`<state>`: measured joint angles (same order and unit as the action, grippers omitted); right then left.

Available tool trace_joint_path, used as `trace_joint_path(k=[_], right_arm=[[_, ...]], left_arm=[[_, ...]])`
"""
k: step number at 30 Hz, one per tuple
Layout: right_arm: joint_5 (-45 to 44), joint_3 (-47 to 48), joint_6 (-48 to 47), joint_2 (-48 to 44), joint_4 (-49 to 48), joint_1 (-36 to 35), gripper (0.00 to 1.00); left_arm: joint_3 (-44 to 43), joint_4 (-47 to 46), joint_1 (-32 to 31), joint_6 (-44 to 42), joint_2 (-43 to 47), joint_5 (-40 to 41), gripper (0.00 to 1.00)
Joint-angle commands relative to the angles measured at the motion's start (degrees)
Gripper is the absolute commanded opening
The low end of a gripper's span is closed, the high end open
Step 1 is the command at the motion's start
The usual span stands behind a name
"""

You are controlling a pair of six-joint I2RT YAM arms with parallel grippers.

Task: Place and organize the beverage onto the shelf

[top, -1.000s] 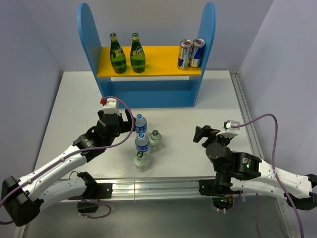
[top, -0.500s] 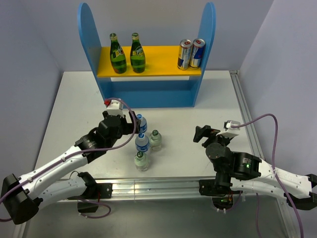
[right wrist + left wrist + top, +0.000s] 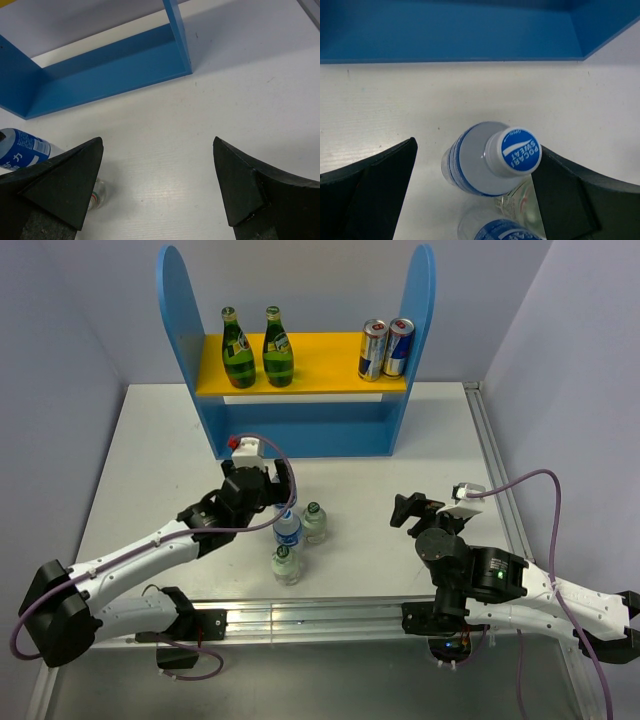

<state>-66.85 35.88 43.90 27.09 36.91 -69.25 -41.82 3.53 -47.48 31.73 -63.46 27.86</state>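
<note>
The shelf (image 3: 175,310) stands at the back with a yellow upper board (image 3: 320,365) that holds two green glass bottles (image 3: 238,348) and two cans (image 3: 385,348). My left gripper (image 3: 281,488) is open and straddles a blue-capped Pocari Sweat bottle (image 3: 517,150). The cap is close by the right finger (image 3: 560,190), with a wide gap to the left finger (image 3: 375,190). In the top view the gripper hides this bottle. Another blue-capped bottle (image 3: 287,528) and two green-capped bottles (image 3: 314,522) (image 3: 285,562) stand just in front. My right gripper (image 3: 408,508) is open and empty.
The shelf's blue base shows in the left wrist view (image 3: 445,30) and in the right wrist view (image 3: 110,70). The right wrist view also catches a blue-labelled bottle (image 3: 20,147) at its left edge. A metal rail (image 3: 300,620) runs along the table's near edge.
My left gripper has moved right and toward the shelf, and now sits over the farthest blue-capped bottle. The right arm and the other bottles have not moved.
</note>
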Motion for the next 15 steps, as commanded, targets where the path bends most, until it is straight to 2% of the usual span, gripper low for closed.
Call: trace_joint_path(k=[1, 6, 9, 12, 15], right_arm=[[-2.23, -0.46, 1.01, -0.55, -0.43, -0.44, 0.97], [-2.06, -0.55, 1.01, -0.64, -0.6, -0.36, 0.97], [-2.06, -0.63, 0.84, -0.81, -0.7, -0.36, 0.97], [-2.06, -0.63, 0.84, -0.9, -0.87, -0.44, 0.97], [-2.14, -0.72, 0.57, -1.08, -1.13, -0.44, 0.97]], left_arm=[[-3.79, -5.02, -0.33, 0.62, -1.13, 4.22, 0.99], [-5.11, -5.72, -0.33, -0.17, -3.07, 6.51, 0.98], [-5.81, -6.17, -0.42, -0.52, -4.21, 6.95, 0.94], [-6.52, -6.26, -0.42, -0.88, -5.79, 6.68, 0.88], [-7.31, -5.55, -0.68, -0.79, -6.76, 6.95, 0.76]])
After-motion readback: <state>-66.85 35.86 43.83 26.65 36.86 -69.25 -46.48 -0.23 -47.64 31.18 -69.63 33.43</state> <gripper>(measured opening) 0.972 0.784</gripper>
